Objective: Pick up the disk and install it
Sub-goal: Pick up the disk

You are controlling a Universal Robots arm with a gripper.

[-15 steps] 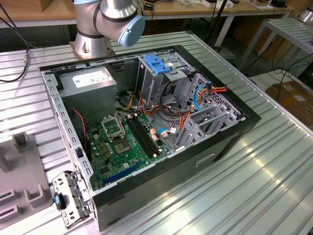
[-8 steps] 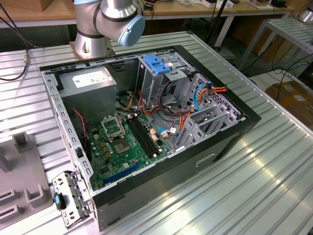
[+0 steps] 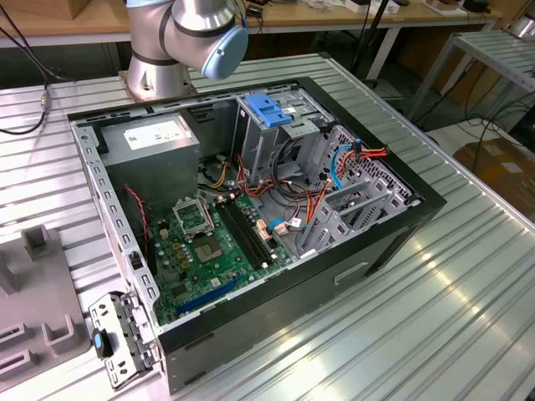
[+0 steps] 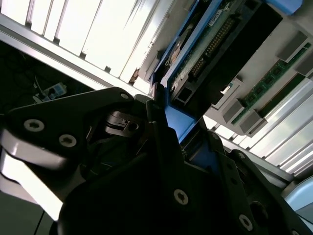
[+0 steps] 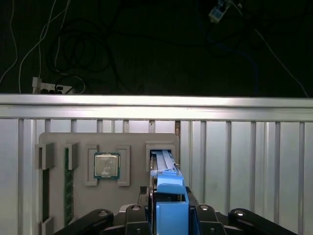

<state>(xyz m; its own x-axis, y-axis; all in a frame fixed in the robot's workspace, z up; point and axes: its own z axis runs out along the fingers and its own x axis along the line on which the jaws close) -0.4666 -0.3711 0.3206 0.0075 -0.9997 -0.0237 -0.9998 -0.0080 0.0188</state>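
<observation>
The gripper (image 5: 171,218) has its jaws clamped on the disk (image 5: 163,161), which stands on edge in a grey tray (image 5: 98,139) slot on the bench (image 5: 244,166). The pick-up is under way; clearing the slot likely calls for a straight pull.

The work surface is a ribbed aluminium table (image 3: 468,317) built of parallel slotted profiles. Overhead light reflects off it in bright streaks toward the exterior view's right. Behind it stands a wooden workbench (image 3: 75,21) on white legs. At the exterior view's right, a smaller slatted metal table (image 3: 493,50) stands apart from the main one, with a cardboard box (image 3: 501,163) on the floor (image 3: 399,83) near it. In the first wrist view, the floor beyond the table edge is dark and carries loose cables (image 5: 88,54) and a power strip (image 5: 51,89).
</observation>
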